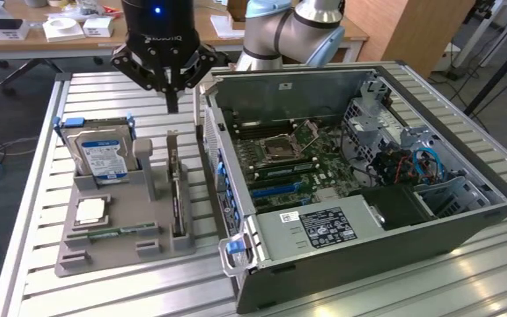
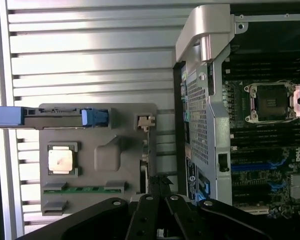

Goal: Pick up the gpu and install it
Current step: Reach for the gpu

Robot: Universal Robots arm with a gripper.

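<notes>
Nearest you, the slatted tabletop (image 1: 130,297) carries a grey tray (image 1: 117,218) on the exterior view's left. At the tray's case-side edge you see the gpu (image 1: 177,198) standing on edge in a slot: thin, flat and dark, with a narrow metal bracket at its far end. Above that end hang the jaws, pressed together on nothing. Rightmost sits the open computer case (image 1: 465,228).

Gripper (image 1: 172,100) closed, fingers pressed together, hanging above the far end of the gpu (image 1: 176,191), not touching it. Gpu stands on edge in a slot of the grey holder (image 1: 126,205) on the slatted table (image 1: 103,92). Hard drive (image 1: 103,157) upright in the holder's far corner. Open computer case (image 1: 395,264) just beside, on the exterior view's right.
</notes>
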